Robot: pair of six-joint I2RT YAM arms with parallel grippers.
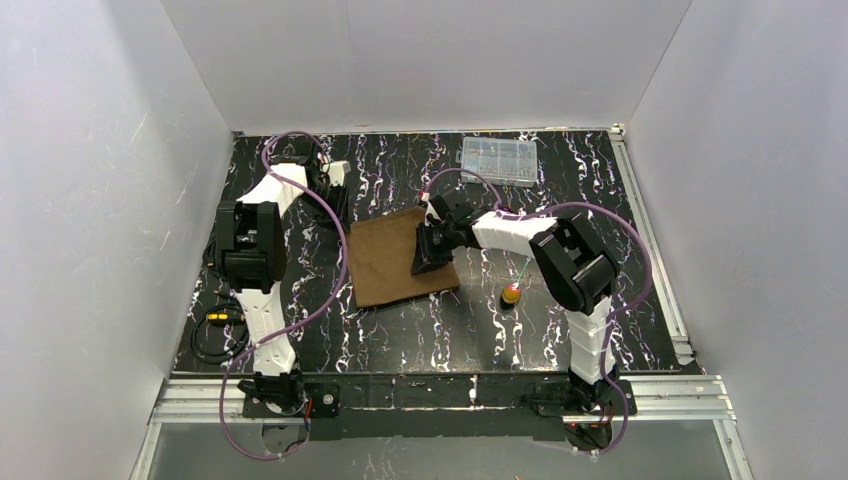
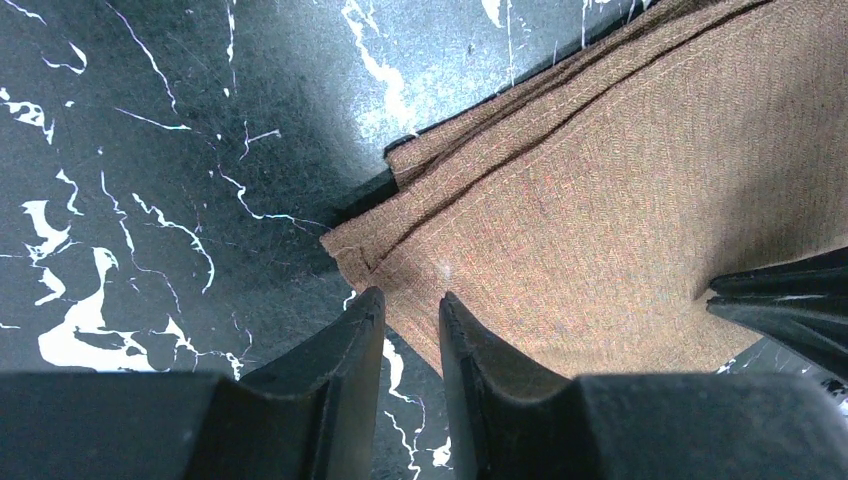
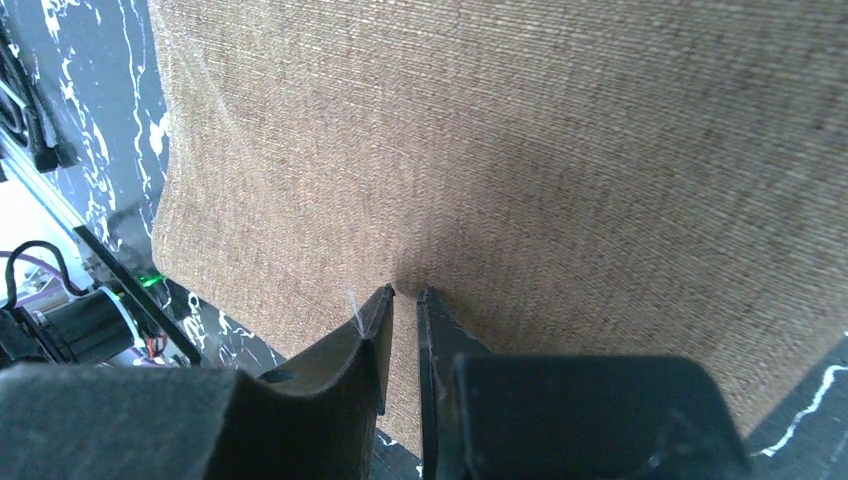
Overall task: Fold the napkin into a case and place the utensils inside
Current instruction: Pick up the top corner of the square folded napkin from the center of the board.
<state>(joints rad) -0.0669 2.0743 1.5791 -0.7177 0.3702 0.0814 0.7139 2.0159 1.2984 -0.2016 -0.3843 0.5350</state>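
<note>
Clearly the left gripper (image 2: 412, 300) holds nothing. Its jaws are drawn nearly together with only a thin slit between them, and it hovers low over the dark marbled table (image 1: 300, 300), just off a corner of the napkin (image 1: 385, 265). In the left wrist view that corner shows several stacked hemmed edges, so I judge the cloth already lies in layers.

The napkin is flat at the middle of the table, between the two arms. It looks light, limp and coarse-woven, not slippery. It should drape and crease readily, though the layers may slide apart if only the top one is taken. A hemmed corner or edge, pinched through all layers, seems the best hold.

The right gripper (image 3: 405, 292) rests on the napkin's right part, its jaws almost closed and its tips against a small dimple in the weave. Whether a pinch of cloth is caught there I cannot tell.

Further right, well clear of the cloth, lies the gold-orange-headed utensil (image 1: 511, 293), slim and probably slick. The purple one I cannot find. A clear plastic box (image 1: 497, 157) sits at the far edge.
</note>
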